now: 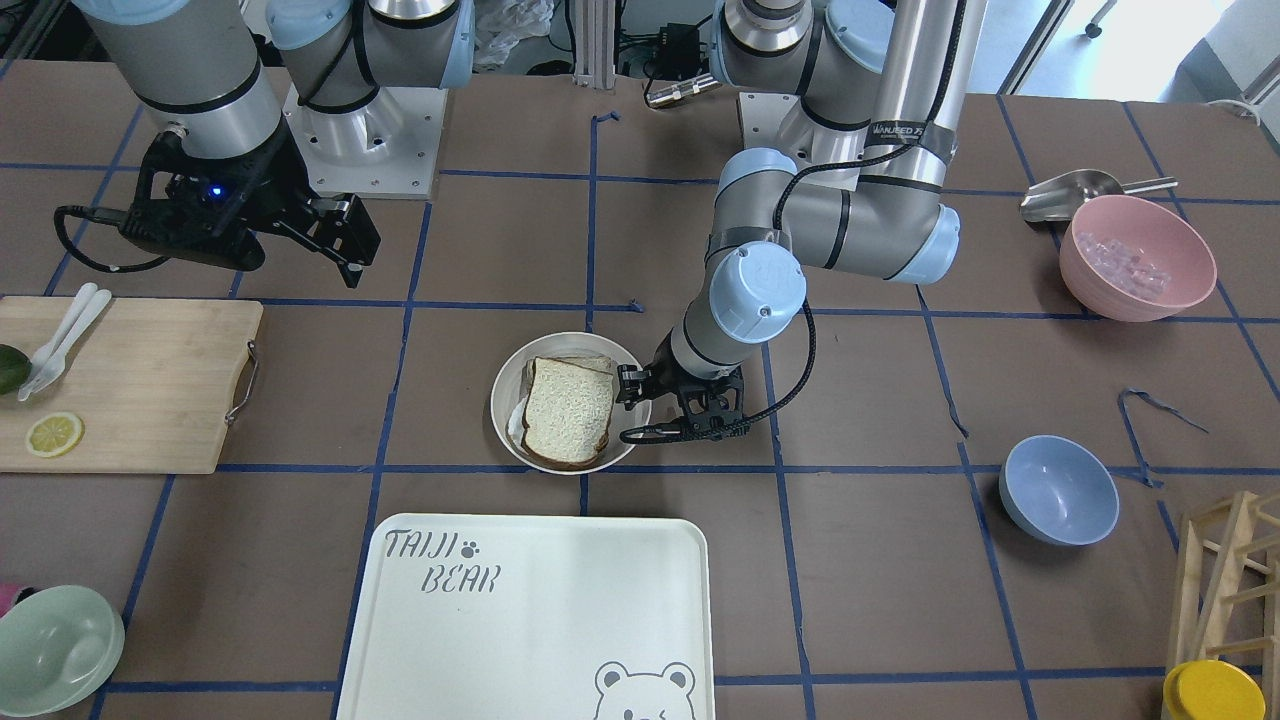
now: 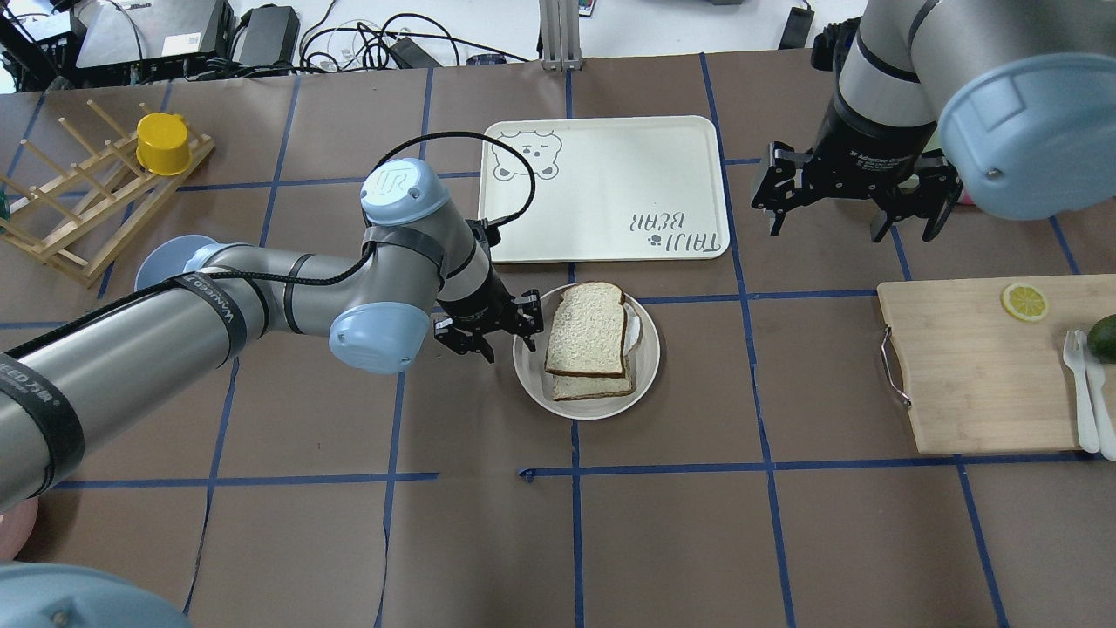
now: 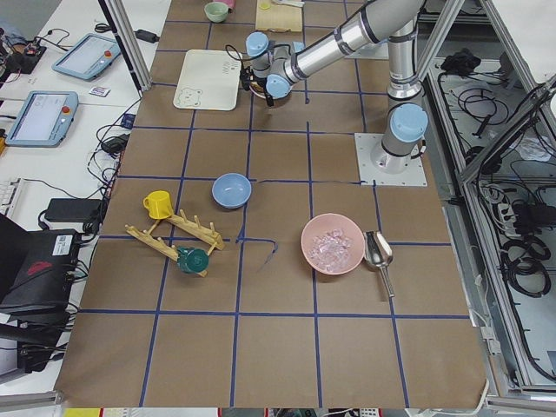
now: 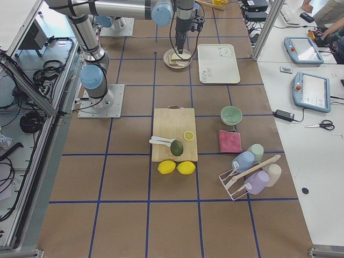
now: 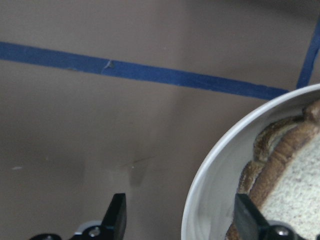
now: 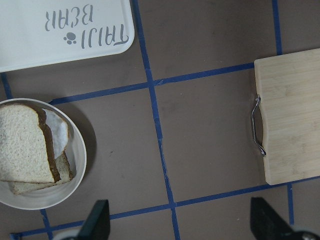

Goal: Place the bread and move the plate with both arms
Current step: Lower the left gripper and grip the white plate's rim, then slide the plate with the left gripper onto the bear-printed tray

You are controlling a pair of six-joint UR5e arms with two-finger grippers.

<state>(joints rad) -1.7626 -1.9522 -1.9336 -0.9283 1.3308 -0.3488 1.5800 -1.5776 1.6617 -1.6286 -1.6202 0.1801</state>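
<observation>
We see the table (image 2: 680, 541) carrying a bear-print tray (image 2: 610, 174) just beyond the plate (image 2: 582, 410), on the plate's far side from the robot. The bread (image 2: 588, 330) lies flat on the plate, on top of a second slice. The left gripper (image 5: 181, 215) has its jaws apart, straddling the plate's left rim, while the right gripper (image 2: 850, 222) hangs spread wide, well apart to the plate's right

printed on the cream tray (image 1: 560, 620): "taiji bear", with a paw print after "taiji"; upside down in the overhead and right wrist views. lettered in white on the black strap (image 1: 905, 132) round the left arm (image 1: 860, 215): "wanjeed", then marks too small to read. on its blue joint cap (image 2: 403, 187), a "ur" logo.
</observation>
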